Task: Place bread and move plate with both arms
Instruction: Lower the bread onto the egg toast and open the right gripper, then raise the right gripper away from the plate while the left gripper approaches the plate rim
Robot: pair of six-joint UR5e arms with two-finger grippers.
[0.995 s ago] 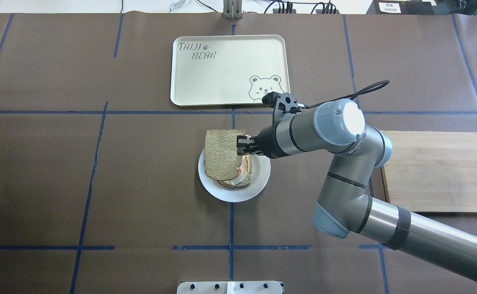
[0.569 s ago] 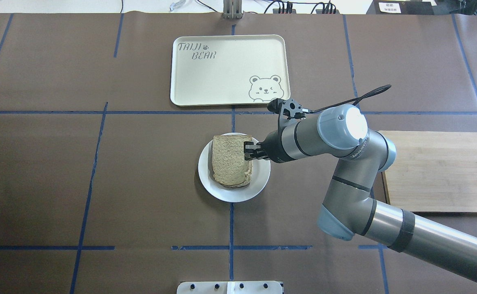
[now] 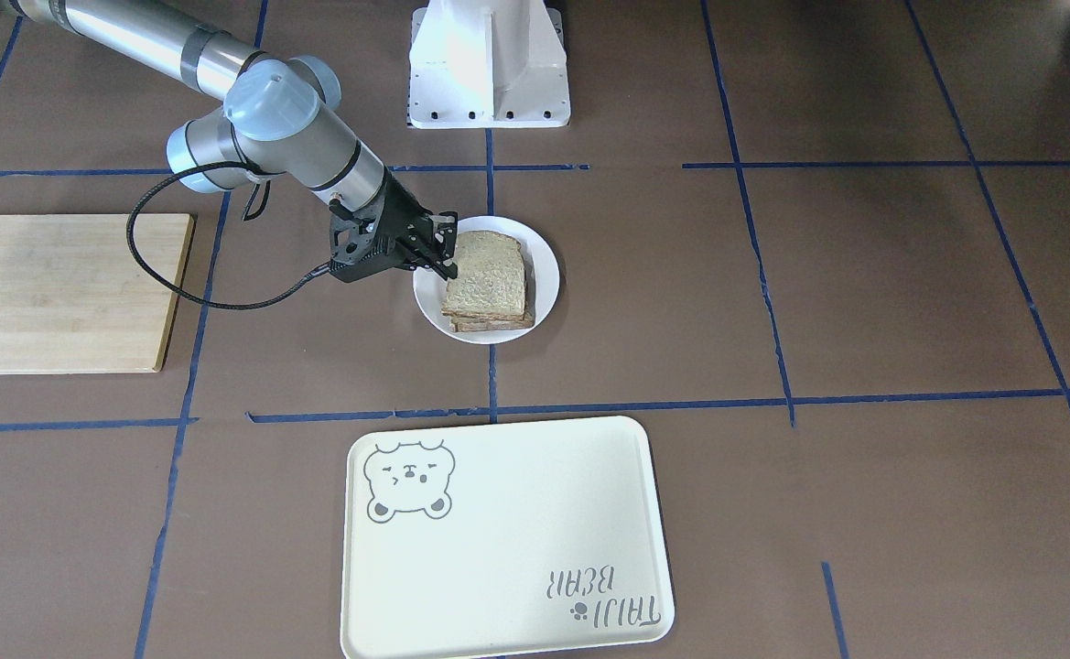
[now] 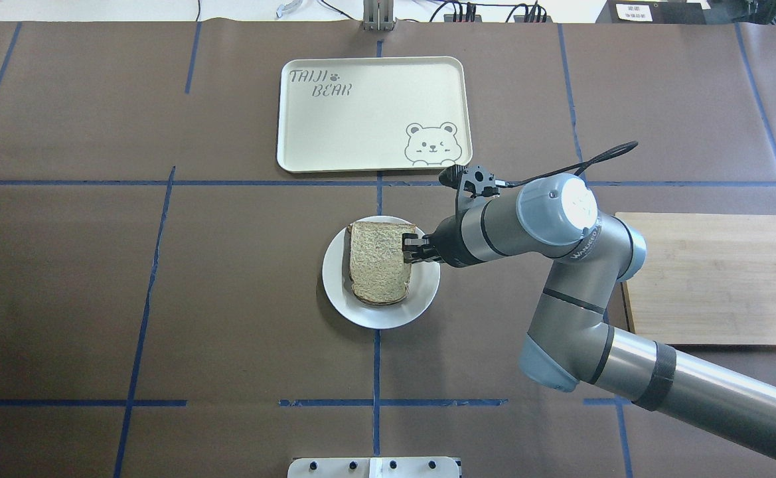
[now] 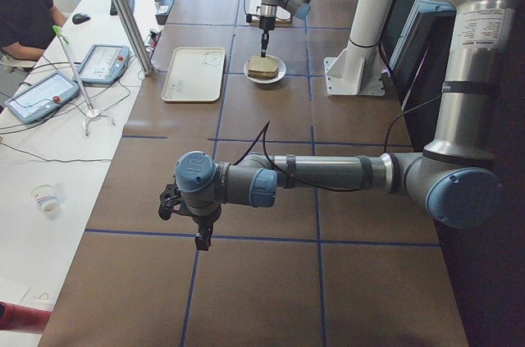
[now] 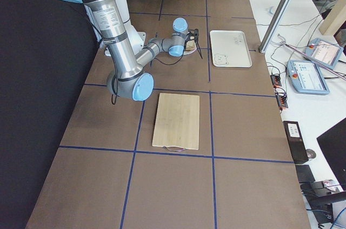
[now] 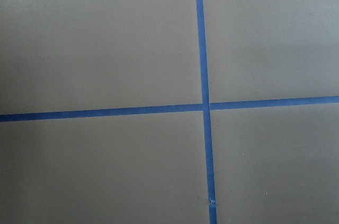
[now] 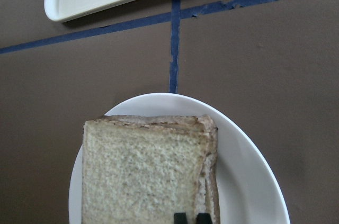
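Observation:
The bread (image 4: 378,265) lies flat on top of another slice on the round white plate (image 4: 374,317) at the table's middle. My right gripper (image 4: 406,251) reaches in from the right and sits at the slice's right edge, its fingertips close together on the crust. In the right wrist view the bread (image 8: 143,176) fills the plate (image 8: 249,181), and the two black fingertips (image 8: 180,217) show at the bottom edge. My left gripper (image 5: 201,236) hangs low over bare table far from the plate; I cannot tell whether it is open or shut.
A cream tray with a bear drawing (image 4: 374,113) lies just beyond the plate. A wooden cutting board (image 4: 713,279) lies to the right, under the right arm's elbow. A person (image 5: 25,11) sits at the side desk.
The right gripper has lowered the bread from a raised, tilted hold down flat onto the stack on the plate, shifting it slightly right. The egg-topped slice beneath is now covered.

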